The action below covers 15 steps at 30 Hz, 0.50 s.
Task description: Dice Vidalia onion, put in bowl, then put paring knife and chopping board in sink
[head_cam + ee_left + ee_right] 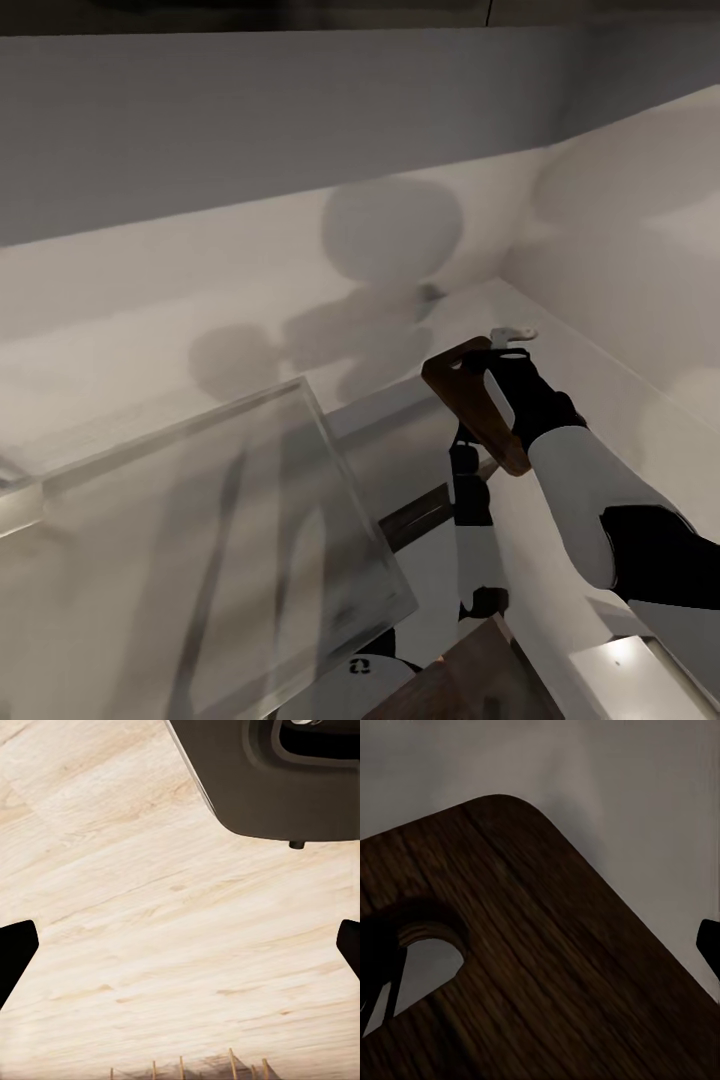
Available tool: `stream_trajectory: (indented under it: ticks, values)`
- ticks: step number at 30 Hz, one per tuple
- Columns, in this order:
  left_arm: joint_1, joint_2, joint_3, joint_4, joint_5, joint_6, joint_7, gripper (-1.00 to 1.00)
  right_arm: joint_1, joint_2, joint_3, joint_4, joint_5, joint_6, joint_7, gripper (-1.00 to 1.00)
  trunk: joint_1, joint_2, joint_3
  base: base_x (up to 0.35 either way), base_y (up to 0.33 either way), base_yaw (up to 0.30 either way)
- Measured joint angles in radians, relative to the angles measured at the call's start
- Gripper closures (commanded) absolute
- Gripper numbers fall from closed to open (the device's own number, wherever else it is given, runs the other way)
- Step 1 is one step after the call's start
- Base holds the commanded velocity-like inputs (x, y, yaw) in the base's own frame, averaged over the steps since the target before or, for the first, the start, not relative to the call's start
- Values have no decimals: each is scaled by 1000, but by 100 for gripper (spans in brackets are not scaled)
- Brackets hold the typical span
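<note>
- in the head view the right arm is reaching forward and up, and the right gripper (497,372) is holding the chopping board (470,410) in the air, in front of a pale wall.
- the board is hanging tilted, with its rounded handle end up near the gripper and its other end lower, toward the robot.
- in the right wrist view the chopping board (547,975) is lying very close to the camera, dark brown with wood grain, and its oval handle slot (427,964) is showing at one side.
- one dark finger (379,967) is sitting at the slot and another dark fingertip is showing at the opposite side of the picture, so one finger is through the slot and the other is outside the board's edge.
- a small white object is sticking out just beyond the right gripper in the head view; i cannot tell what it is.
- the left arm (472,520) is hanging lower, pointing down, between the board and the robot body.
- in the left wrist view the two dark fingertips (16,952) of the left gripper (180,952) are standing wide apart and holding nothing; a light wooden floor (150,945) is lying beyond them, and a dark part of the robot is showing near one corner.
- a big glassy slab (200,540) is lying tilted in the left part of the head view.
</note>
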Motion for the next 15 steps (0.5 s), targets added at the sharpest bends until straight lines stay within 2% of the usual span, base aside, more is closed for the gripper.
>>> stream_trajectory:
  ticks: [2, 5, 10, 15]
  values:
    - [-1, 0, -1, 8, 0, 0, -1, -100, 0, 10, 2, -1, 21, 13, -5, -100, 0, 0, 0, 0, 0, 0]
    - [-1, 0, -1, 8, 0, 0, -1, -100, 0, 13, 2, -3, 32, 21, -6, -100, 0, 0, 0, 0, 0, 0]
    - [-1, 0, -1, 17, 0, 0, -1, -100, 0, 2, 4, -12, 16, 40, -2, -100, 0, 0, 0, 0, 0, 0]
    - [-1, 0, -1, 21, 0, 0, -1, -100, 0, 0, 4, -21, 22, 65, -4, -100, 0, 0, 0, 0, 0, 0]
